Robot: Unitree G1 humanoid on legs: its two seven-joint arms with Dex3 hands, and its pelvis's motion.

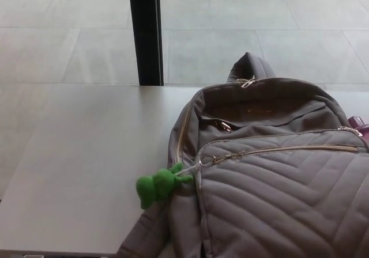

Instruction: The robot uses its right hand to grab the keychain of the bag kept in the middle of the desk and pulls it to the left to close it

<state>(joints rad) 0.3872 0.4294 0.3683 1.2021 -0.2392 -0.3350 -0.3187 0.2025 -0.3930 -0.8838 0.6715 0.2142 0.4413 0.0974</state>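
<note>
A grey quilted backpack (pixel 277 183) lies flat on the pale desk (pixel 86 166), filling the right half of the head view. Its front pocket zipper (pixel 288 150) runs shut across the pocket, with the slider at the left end. A green plush keychain (pixel 157 185) hangs from that slider by a short ring and rests on the desk beside the bag's left edge. The top main compartment (pixel 259 105) is zipped shut, its dark front panel sagging. Neither of my hands shows in the picture.
A black vertical post (pixel 145 33) stands behind the desk's far edge, with grey floor tiles beyond. A small purple object (pixel 360 121) peeks out at the bag's right edge. The desk's near edge runs along the bottom left.
</note>
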